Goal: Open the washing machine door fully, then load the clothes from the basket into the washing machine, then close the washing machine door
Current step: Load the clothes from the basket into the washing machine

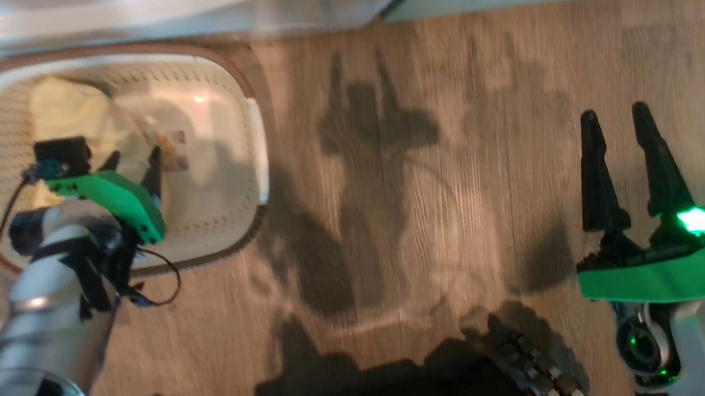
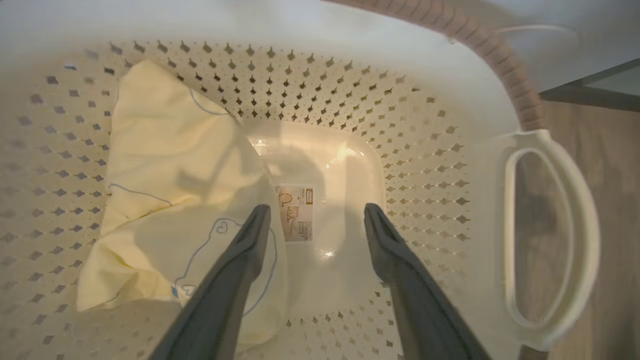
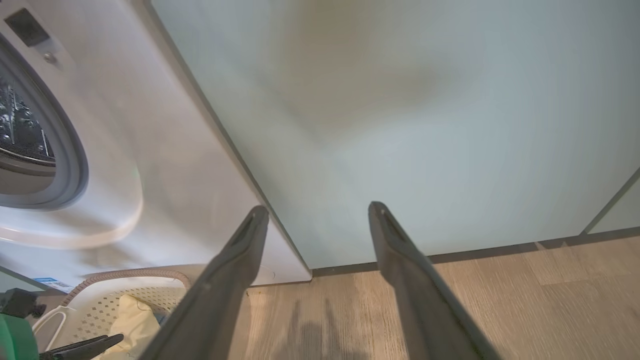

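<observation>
The cream perforated basket [image 1: 247, 107] stands on the floor below the white washing machine [image 3: 150, 150]. Its round grey-gasketed opening [image 3: 67, 165] is uncovered and shows the steel drum [image 3: 20, 130]; the washing machine door is out of view. Pale yellow clothes [image 2: 170, 190] with blue line prints lie in the basket's [image 2: 425, 150] left half. My left gripper [image 2: 316, 210] hangs open inside the basket, one finger over the garment's edge, the other over the bare bottom by a label [image 2: 296, 212]. My right gripper [image 1: 615, 114] stands open over the floor, holding nothing.
A pale green cabinet [image 3: 400, 125] stands right of the washer, with a dark plinth at the wooden floor [image 1: 419, 219]. The basket's white side handle [image 2: 550, 235] faces the open floor. My dark base [image 1: 456, 384] shows at the bottom edge.
</observation>
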### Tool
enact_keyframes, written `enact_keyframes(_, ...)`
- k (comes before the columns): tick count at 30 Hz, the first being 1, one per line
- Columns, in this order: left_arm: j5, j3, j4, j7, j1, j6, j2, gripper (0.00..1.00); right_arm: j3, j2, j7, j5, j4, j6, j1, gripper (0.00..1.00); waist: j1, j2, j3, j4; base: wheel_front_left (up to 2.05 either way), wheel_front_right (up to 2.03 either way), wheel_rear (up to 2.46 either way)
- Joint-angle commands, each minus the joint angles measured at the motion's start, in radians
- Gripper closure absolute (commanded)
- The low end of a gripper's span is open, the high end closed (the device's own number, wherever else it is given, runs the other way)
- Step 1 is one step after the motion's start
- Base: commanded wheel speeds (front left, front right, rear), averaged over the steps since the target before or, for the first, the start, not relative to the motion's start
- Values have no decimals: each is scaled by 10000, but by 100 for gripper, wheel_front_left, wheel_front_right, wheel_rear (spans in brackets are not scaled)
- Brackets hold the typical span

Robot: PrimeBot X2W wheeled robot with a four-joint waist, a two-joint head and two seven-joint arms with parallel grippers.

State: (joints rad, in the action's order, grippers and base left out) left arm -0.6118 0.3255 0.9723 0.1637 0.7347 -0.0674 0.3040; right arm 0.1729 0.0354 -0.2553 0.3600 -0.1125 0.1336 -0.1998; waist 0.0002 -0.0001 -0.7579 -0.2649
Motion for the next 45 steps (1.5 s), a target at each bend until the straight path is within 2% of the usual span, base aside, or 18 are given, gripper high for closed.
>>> enact_keyframes(1,-69,-286,253,-75,134,-53,551,0,274,148,-65,169,-379,-29,23,0,-2,1,-944,-525,0,0,0)
enact_keyframes(6,-76,-274,1091,-290,717,-131,862,0,486,148,-65,401,-514,-29,-125,0,-2,1,-1485,-779,0,0,0)
enact_keyframes(13,-182,-322,2065,-674,1201,0,1082,0,773,148,-65,651,-611,-29,-243,0,-2,1,-1928,-1081,0,0,0)
enact_keyframes(14,-190,-325,2183,-732,1253,43,1114,5,815,148,-65,685,-625,-29,-247,0,-2,1,-1978,-1135,0,0,0)
enact_keyframes(15,-190,-325,2183,-732,1253,43,1114,5,815,148,-65,685,-625,-29,-247,0,-2,1,-1978,-1135,0,0,0)
enact_keyframes(16,-181,-313,2282,-774,1302,94,1148,17,852,148,-65,711,-636,-29,-244,0,-2,1,-2023,-1186,0,0,0)
enact_keyframes(17,-181,-307,2359,-805,1342,125,1177,21,887,148,-65,743,-637,-29,-235,0,-2,1,-2068,-1240,0,0,0)
enact_keyframes(18,-166,-290,2432,-827,1376,178,1211,29,913,148,-65,766,-640,-29,-230,0,-2,1,-2106,-1291,0,0,0)
enact_keyframes(20,-26,-138,2637,-958,1412,425,1240,67,885,148,-65,776,-638,-29,-160,0,-2,1,-2123,-1336,0,0,0)
enact_keyframes(21,22,-89,2684,-966,1428,510,1249,95,869,148,-65,777,-649,-29,-134,0,-2,1,-2133,-1342,0,0,0)
enact_keyframes(22,57,-50,2717,-951,1451,564,1248,100,849,148,-65,776,-657,-29,-110,0,-2,1,-2141,-1343,0,0,0)
enact_keyframes(30,212,174,2882,-744,1504,744,1275,100,831,148,-65,831,-679,-29,-130,0,-2,1,-2141,-1273,0,0,0)
enact_keyframes(40,474,479,2664,616,1391,734,1007,100,477,148,-65,530,-563,-29,-188,0,-2,1,-1273,-493,0,0,0)
enact_keyframes(45,458,377,2157,927,1168,759,943,100,151,148,-65,314,-568,-29,-106,0,-2,1,-873,-58,0,0,0)
